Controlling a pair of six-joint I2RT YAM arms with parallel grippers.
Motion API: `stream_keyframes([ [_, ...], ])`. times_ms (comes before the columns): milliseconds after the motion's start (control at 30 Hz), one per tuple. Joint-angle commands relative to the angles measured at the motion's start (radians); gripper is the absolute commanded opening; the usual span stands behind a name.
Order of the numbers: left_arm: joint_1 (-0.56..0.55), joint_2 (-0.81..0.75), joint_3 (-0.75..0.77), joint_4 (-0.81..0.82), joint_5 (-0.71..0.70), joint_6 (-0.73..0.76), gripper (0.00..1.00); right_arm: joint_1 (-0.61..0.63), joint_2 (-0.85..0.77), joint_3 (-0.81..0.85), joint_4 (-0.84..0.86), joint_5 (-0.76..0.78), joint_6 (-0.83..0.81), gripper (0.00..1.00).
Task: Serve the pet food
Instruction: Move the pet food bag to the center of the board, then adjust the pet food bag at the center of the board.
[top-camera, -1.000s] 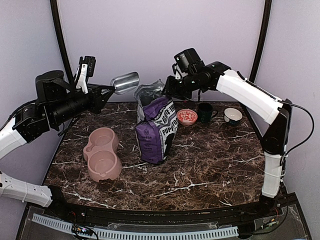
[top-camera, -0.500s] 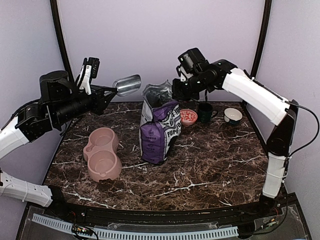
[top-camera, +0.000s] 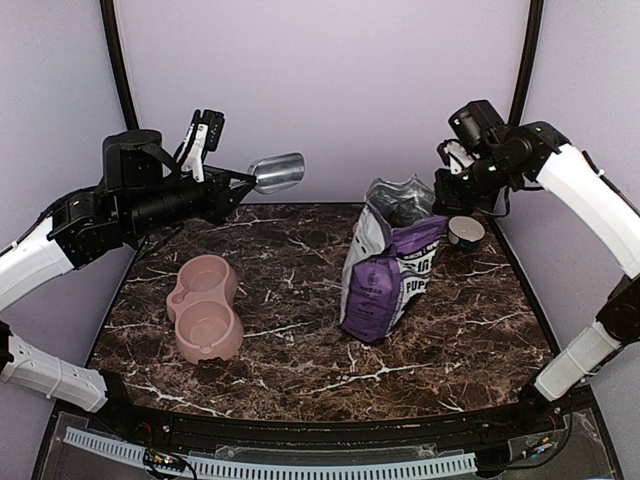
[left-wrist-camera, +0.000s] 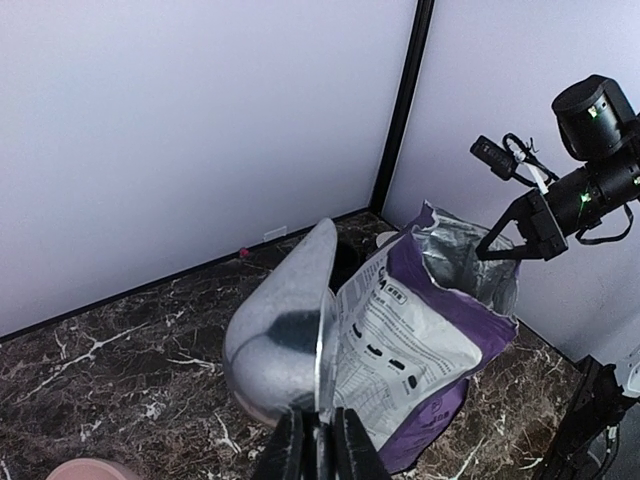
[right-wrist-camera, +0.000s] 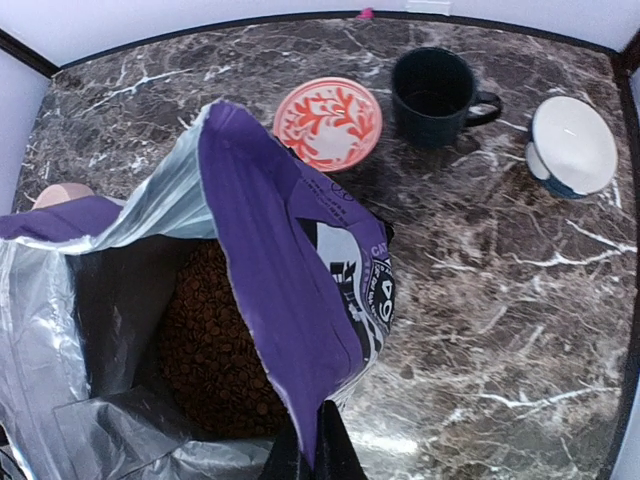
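Our right gripper (right-wrist-camera: 308, 455) pinches the bag (top-camera: 385, 270) by its rim; our left gripper (left-wrist-camera: 318, 445) clamps the scoop (top-camera: 278, 173) left of the bag. We should pull the mouth taut, then dip into the pet food (right-wrist-camera: 215, 350).

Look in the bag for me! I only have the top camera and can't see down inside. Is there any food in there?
Observer: Yes. The right wrist camera looks down into the open bag, and brown pet food lies in the bottom.
Operator: What's holding the bag?
Observer: The right gripper is shut on the bag's purple top edge.
Operator: Is anything hiding behind it?
Observer: A red patterned dish and a dark mug stand on the table beyond it.
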Motion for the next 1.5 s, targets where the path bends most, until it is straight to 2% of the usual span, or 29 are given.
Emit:
stream_keyframes([
  [0, 0.000, 0.042, 0.051, 0.024, 0.045, -0.019, 0.00, -0.087, -0.168, 0.007, 0.132, 0.063, -0.083, 0.00],
  [133, 0.000, 0.088, 0.068, 0.039, 0.072, -0.027, 0.00, -0.130, -0.206, 0.000, 0.086, 0.097, -0.146, 0.00],
  [267, 0.000, 0.131, 0.083, 0.047, 0.089, -0.032, 0.00, -0.142, -0.218, 0.016, 0.029, 0.205, -0.192, 0.00],
  [433, 0.000, 0.176, 0.100, 0.046, 0.107, -0.034, 0.00, -0.180, -0.245, 0.000, 0.028, 0.290, -0.251, 0.00],
  [667, 0.000, 0.204, 0.100, 0.052, 0.113, -0.033, 0.00, -0.220, -0.214, 0.090, 0.006, 0.443, -0.336, 0.00],
  [800, 0.000, 0.208, 0.090, 0.055, 0.110, -0.030, 0.00, -0.219, -0.145, 0.210, -0.021, 0.354, -0.341, 0.00],
  [867, 0.000, 0.201, 0.079, 0.055, 0.106, -0.028, 0.00, -0.214, -0.121, 0.210, -0.021, 0.288, -0.321, 0.00],
  [1167, 0.002, 0.140, -0.003, 0.046, 0.045, -0.014, 0.00, -0.022, -0.100, -0.058, 0.114, 0.178, -0.143, 0.00],
  [1467, 0.002, 0.070, -0.087, 0.036, 0.003, -0.009, 0.00, 0.188, 0.025, -0.103, 0.173, 0.152, -0.001, 0.00],
])
